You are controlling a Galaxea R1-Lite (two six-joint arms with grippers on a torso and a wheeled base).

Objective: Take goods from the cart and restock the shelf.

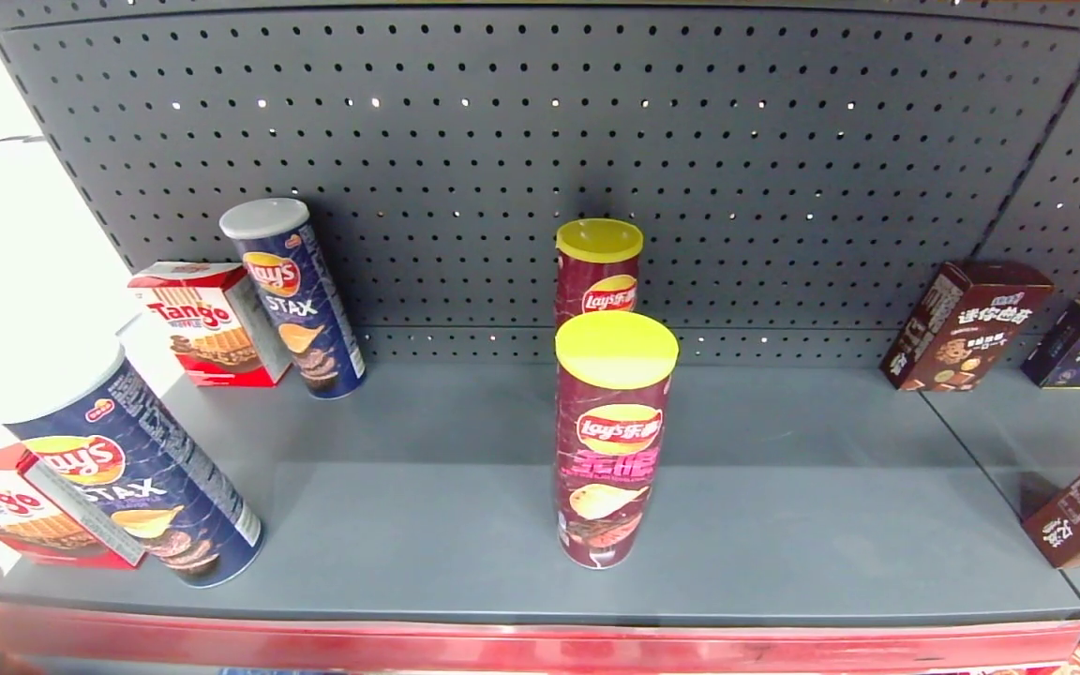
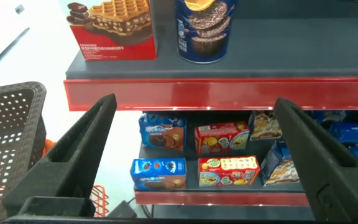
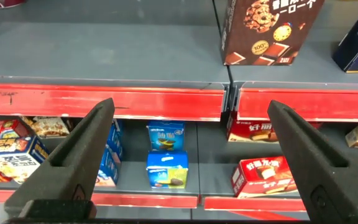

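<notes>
On the grey shelf (image 1: 784, 506) two maroon chip cans with yellow lids stand in a row, one near the front (image 1: 607, 441) and one behind it (image 1: 598, 269). Two blue chip cans stand at the left, one near the front (image 1: 137, 478) and one further back (image 1: 294, 298), each beside a red wafer box (image 1: 207, 323). My left gripper (image 2: 191, 162) is open, below the shelf's red front edge (image 2: 222, 93), holding nothing. My right gripper (image 3: 188, 165) is open too, facing the red shelf edge (image 3: 104, 99) with nothing between its fingers.
Brown chocolate boxes (image 1: 967, 323) stand at the right of the shelf. A dark plastic basket (image 2: 8, 137) sits to the left of the shelf unit. Lower shelves hold small blue, red and green snack boxes (image 2: 222, 171). A pegboard wall (image 1: 540, 141) backs the shelf.
</notes>
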